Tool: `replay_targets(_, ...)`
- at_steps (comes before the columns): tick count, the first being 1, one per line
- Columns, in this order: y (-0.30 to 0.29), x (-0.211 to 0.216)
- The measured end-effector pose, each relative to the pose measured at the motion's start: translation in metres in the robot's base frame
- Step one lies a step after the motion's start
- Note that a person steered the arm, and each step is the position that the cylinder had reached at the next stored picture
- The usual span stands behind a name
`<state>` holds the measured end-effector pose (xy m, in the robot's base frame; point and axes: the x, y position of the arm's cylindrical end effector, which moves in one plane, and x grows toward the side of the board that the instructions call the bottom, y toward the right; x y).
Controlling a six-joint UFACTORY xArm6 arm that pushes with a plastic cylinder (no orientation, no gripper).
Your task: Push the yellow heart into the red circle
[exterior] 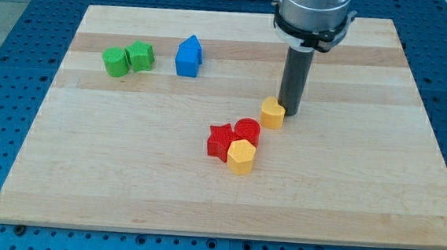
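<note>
The yellow heart (pixel 272 113) lies a little right of the board's middle. My tip (pixel 290 111) touches its right side. The red circle (pixel 247 131) lies just below-left of the heart, a small gap apart. A red star (pixel 220 140) touches the circle's left side. A yellow hexagon (pixel 241 156) sits against the circle's lower edge.
A green circle (pixel 116 62) and a green star (pixel 141 56) sit together at the view's upper left. A blue cube (pixel 188 56) with a blue triangle behind it lies right of them. The wooden board (pixel 125 173) rests on a blue perforated table.
</note>
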<state>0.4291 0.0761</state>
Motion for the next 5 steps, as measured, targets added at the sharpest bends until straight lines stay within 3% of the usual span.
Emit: replay_targets(5, -0.030, 0.007)
